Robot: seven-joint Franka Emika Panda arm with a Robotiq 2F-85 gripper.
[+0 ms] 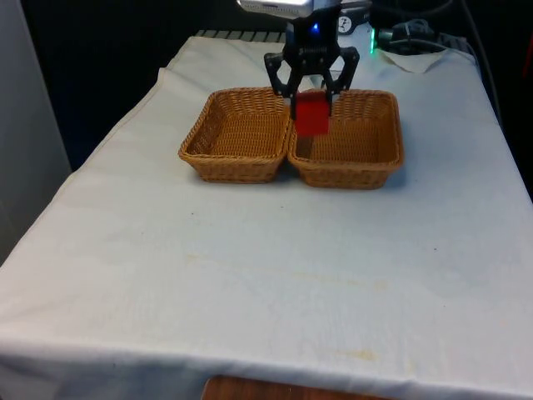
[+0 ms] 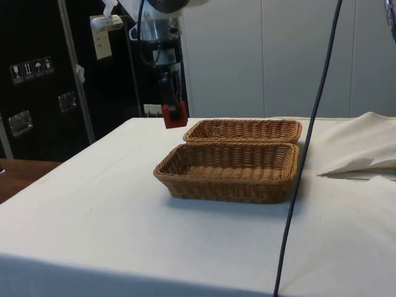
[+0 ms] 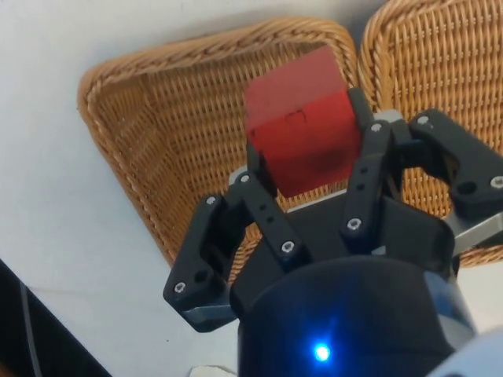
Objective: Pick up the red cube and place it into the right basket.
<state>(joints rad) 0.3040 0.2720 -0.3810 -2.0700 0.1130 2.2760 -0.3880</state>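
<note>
A red cube hangs in the air with my gripper shut on it. It is above the inner end of the right basket, close to the rim shared with the left basket. In the side view the red cube and the gripper are higher than the rims, at the left end of the baskets. From the wrist, the cube sits clamped between the two black fingers, with a wicker basket below.
Both wicker baskets stand side by side, touching, at the far half of the white cloth. A black cable hangs in front of the side camera. Crumpled cloth lies beside the baskets.
</note>
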